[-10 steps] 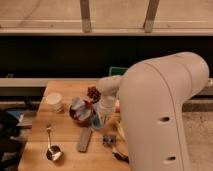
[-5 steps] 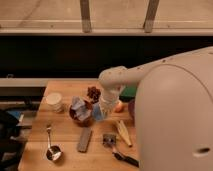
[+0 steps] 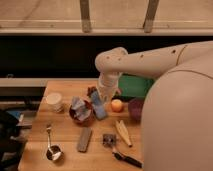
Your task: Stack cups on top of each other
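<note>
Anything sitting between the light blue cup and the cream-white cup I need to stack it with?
Yes: a reddish bowl holding crumpled wrapping sits directly left of the light blue cup, on the line to the cream-white cup. The pincer is at the light blue cup's top.

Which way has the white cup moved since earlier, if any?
No: the white cup keeps its spot near the table's left edge. The tool is by the blue cup.

The robot's cream-white arm (image 3: 150, 57) extends leftward from its bulky body (image 3: 175, 125) (which fills the lower-right foreground). It bends sharply at a rounded joint (image 3: 111, 59), its wrist (image 3: 107, 82) pointing straight down, and the gripper (image 3: 104, 96) hangs low beneath that joint, near mid-scene.
</note>
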Available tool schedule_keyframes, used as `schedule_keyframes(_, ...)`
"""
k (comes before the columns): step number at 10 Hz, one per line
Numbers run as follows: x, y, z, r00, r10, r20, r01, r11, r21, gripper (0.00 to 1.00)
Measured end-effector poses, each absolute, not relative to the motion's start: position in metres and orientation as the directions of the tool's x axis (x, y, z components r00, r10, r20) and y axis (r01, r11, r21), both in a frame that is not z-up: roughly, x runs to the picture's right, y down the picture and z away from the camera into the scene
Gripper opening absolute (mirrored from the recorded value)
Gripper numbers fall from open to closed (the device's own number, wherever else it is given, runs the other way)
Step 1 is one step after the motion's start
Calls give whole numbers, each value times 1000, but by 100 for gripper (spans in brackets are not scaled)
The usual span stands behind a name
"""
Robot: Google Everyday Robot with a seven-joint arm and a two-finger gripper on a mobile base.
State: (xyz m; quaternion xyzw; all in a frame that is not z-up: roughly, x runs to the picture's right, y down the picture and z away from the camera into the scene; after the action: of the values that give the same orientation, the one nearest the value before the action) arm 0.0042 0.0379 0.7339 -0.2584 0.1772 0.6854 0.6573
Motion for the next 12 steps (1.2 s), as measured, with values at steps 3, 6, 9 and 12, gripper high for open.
schedule_keyframes(3, -49, 3, 751, 61, 818, -571, -990, -24, -139, 0)
schedule_keyframes(6, -114, -16, 769, 164, 806, -569, -975, 44, -218, 0)
schedule_keyframes(9, -130, -19, 772, 198, 799, -568, -966, 60, -252, 0)
schedule_keyframes(12, -130, -18, 772, 197, 799, -568, -966, 59, -252, 0)
